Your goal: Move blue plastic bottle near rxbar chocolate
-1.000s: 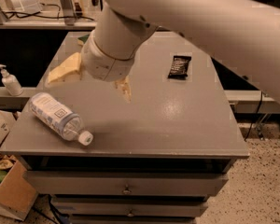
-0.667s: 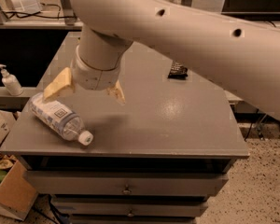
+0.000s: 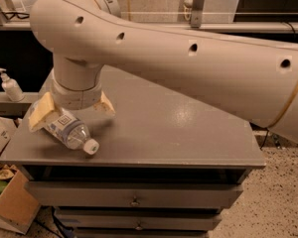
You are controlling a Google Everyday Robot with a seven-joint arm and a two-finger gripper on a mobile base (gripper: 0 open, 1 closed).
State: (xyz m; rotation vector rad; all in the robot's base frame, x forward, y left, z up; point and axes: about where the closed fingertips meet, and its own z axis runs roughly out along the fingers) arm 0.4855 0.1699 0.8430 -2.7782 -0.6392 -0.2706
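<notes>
Brings end effector [image 3: 71, 117], spread wide, down and leftward to straddle blue plastic bottle [image 3: 69, 129].
Lies by front-left edge of surface [image 3: 179, 133], cap frontward; open room to the right.

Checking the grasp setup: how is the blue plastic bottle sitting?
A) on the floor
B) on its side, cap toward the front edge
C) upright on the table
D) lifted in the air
B: the blue plastic bottle lies on its side on the grey table, white cap toward the front edge, the open claw above its far end.
</notes>
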